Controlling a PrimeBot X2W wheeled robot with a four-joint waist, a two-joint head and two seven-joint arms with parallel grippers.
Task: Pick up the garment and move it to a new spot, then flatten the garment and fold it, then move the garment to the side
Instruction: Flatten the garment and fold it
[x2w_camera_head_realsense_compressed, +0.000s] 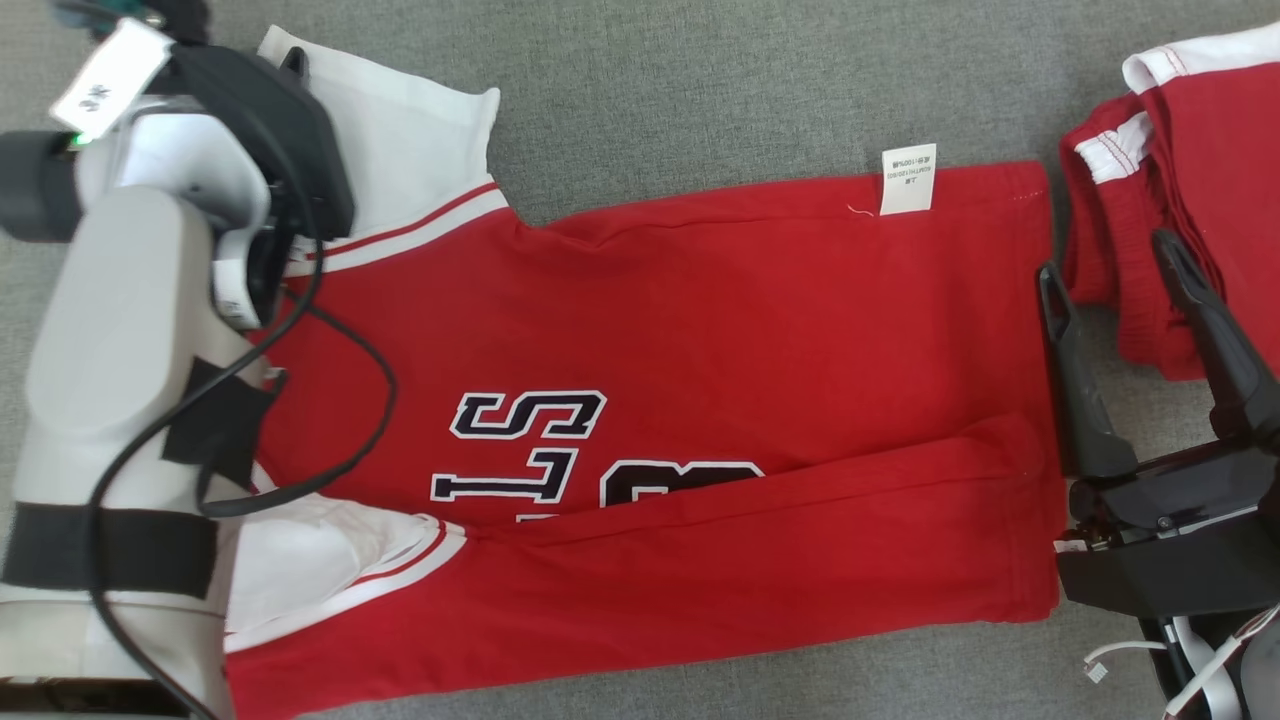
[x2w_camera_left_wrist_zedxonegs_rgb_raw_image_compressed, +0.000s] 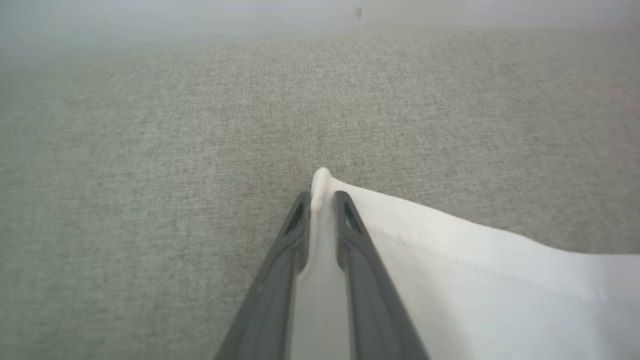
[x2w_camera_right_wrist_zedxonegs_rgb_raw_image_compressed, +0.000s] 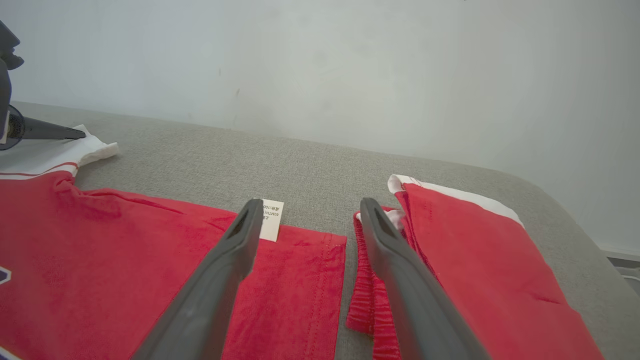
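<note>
Red garment (x2w_camera_head_realsense_compressed: 700, 300) – white sleeves (x2w_camera_head_realsense_compressed: 400, 130)

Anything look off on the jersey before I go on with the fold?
A white care label sticks out past the far edge of the red jersey, near its hem. The jersey's near flap lies folded at a slant, covering part of the lettering. Nothing looks torn.

Right gripper (x2w_camera_right_wrist_zedxonegs_rgb_raw_image_compressed: 311, 205), fingers spread: 1 narrow lane of bare grey surface (x2w_camera_right_wrist_zedxonegs_rgb_raw_image_compressed: 320, 170) runs ahead between them, jersey (x2w_camera_right_wrist_zedxonegs_rgb_raw_image_compressed: 125, 240) hem along its left, the 2nd red garment (x2w_camera_right_wrist_zedxonegs_rgb_raw_image_compressed: 475, 260) bunched along its right, wall (x2w_camera_right_wrist_zedxonegs_rgb_raw_image_compressed: 350, 65) closing it off far ahead. Left gripper (x2w_camera_left_wrist_zedxonegs_rgb_raw_image_compressed: 322, 196), clamped on the jersey's white sleeve (x2w_camera_left_wrist_zedxonegs_rgb_raw_image_compressed: 475, 280): open grey surface ahead and to its left, sleeve cloth spreading over its right.
</note>
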